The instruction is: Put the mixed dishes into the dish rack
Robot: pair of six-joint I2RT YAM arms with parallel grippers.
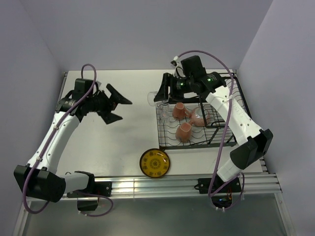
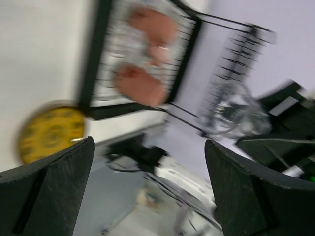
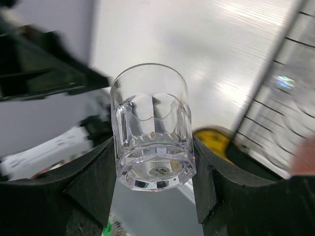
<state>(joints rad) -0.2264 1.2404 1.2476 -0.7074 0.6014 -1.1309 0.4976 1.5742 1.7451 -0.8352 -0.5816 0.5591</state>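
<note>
finding: the right claw (image 3: 153,164) is pinching a clear glass (image 3: 150,113) low on its body, near the base, one finger pressed on each side. the glass runs lengthwise out from the claw, mouth away from the wrist.

position: in the top view the glass hangs just beside the left edge of the dish rack (image 1: 194,145), above the tabletop (image 1: 113,147), not yet over the wires. the rack lies to the glass's right, so the coming move is judged a short carry rightward, then down. whether the glass is level or tilted cannot be told from above.

left claw (image 1: 124,110): spread wide, holding nothing, well apart from the rack. the right arm is the nearer.

outstanding: the yellow plate (image 1: 154,163) lies on the tabletop, near the rack's front left corner.
</note>
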